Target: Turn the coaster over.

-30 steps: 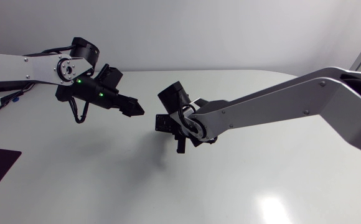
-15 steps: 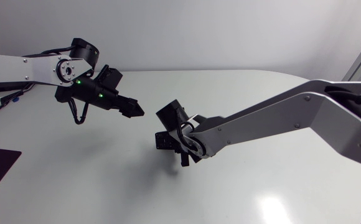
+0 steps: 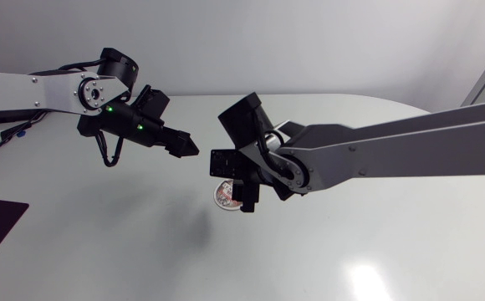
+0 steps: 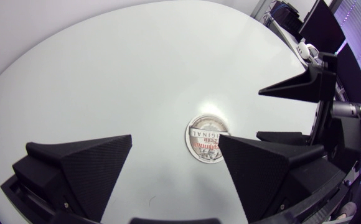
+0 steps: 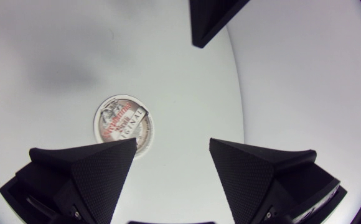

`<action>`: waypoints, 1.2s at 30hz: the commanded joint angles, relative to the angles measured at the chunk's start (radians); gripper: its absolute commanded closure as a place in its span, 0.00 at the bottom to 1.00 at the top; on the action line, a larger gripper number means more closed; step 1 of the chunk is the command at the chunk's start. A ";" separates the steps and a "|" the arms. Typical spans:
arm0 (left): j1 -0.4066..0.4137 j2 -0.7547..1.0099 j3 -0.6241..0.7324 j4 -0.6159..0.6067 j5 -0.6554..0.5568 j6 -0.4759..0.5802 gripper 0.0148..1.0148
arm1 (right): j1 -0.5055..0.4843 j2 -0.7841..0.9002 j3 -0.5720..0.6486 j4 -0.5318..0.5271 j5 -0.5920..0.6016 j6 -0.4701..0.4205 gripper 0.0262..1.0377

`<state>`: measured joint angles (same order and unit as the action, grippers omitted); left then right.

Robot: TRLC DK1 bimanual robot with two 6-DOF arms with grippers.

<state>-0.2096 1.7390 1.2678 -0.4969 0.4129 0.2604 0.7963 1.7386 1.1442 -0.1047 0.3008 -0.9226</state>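
The light is bright, even and soft, and it comes from above. In the head view the white desk (image 3: 100, 251) carries a pale glare spot on its right half, and a faint grey shadow lies under the right arm (image 3: 393, 150). In the left wrist view a small glare shines just beside the coaster (image 4: 206, 138). Both wrist views bend the desk edge strongly and go dark in the corners.

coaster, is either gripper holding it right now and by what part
Nothing is held. The coaster lies flat on the table, the right gripper open over it and the left gripper open off to the side.
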 commanded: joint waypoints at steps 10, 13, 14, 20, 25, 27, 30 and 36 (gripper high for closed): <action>-0.016 -0.026 -0.004 -0.006 -0.022 -0.035 0.04 | -0.074 0.064 0.071 -0.139 -0.204 0.212 0.67; -0.016 -0.019 -0.005 -0.006 -0.028 -0.035 0.04 | -0.135 0.141 0.166 -0.225 -0.322 0.309 0.98; -0.016 -0.016 -0.007 -0.006 -0.028 -0.035 0.04 | -0.152 0.165 0.193 -0.247 -0.359 0.334 0.98; -0.014 0.001 -0.015 -0.006 -0.043 -0.030 0.04 | -0.189 0.283 0.258 -0.345 -0.477 0.367 0.98; -0.019 0.004 -0.008 -0.006 -0.048 -0.033 0.04 | -0.213 0.337 0.265 -0.357 -0.560 0.375 0.98; -0.022 0.004 -0.007 -0.006 -0.049 -0.033 0.04 | -0.216 0.351 0.262 -0.366 -0.571 0.377 0.98; -0.024 0.007 -0.007 -0.006 -0.049 -0.033 0.04 | -0.223 0.363 0.242 -0.380 -0.589 0.377 0.98; -0.033 0.013 -0.004 -0.006 -0.049 -0.033 0.04 | -0.233 0.342 0.152 -0.371 -0.585 0.347 0.98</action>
<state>-0.2314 1.7351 1.2678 -0.4973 0.3653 0.2417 0.5686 2.0735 1.3548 -0.4610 -0.2852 -0.5659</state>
